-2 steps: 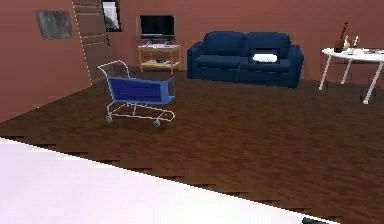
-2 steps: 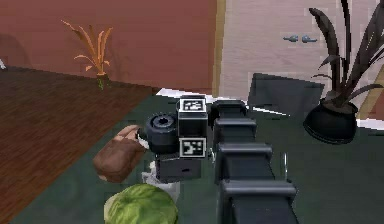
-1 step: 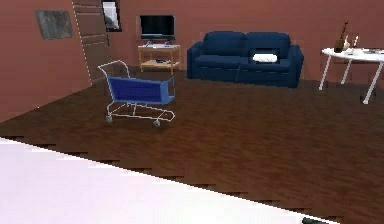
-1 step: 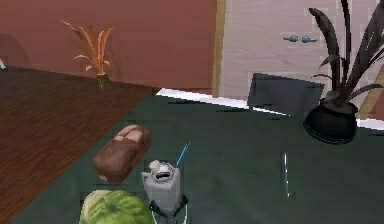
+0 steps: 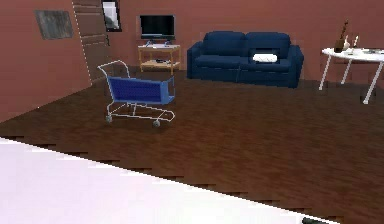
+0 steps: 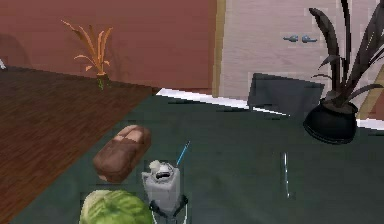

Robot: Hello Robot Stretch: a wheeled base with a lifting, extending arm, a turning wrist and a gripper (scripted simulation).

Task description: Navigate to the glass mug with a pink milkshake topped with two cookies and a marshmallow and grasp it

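- The glass mug with a pink milkshake topped with two cookies and a marshmallow is something we cannot place with certainty. Our best candidate is the small grey-white thing with a thin blue stick, at the near edge of the dark green table in the arm side view.
- The pincer's state we cannot tell from these pictures.
- Close by, in the arm side view, the dark green table [image 6: 240, 160] carries these things:
  - a brown loaf of bread [image 6: 123, 153] lies toward its left edge;
  - a green head of lettuce [image 6: 113, 208] sits at its near edge;
  - a small grey-white thing with dark marks and a thin blue stick [image 6: 163, 185] stands just beside both;
  - a black round pot with a dark spiky plant [image 6: 332, 122] stands at the far right corner.
- Of these, only the grey-white thing looks milkshake-like to us.
- Done so far, as we judge it: most of the way. We are in a room with open dark brown wood floor [image 5: 250, 130], and the pincer's fingers are at the sides of the mug.
- Left to do, in our judgement:

  - confirm the mug on the dark green table;
  - take hold of it.
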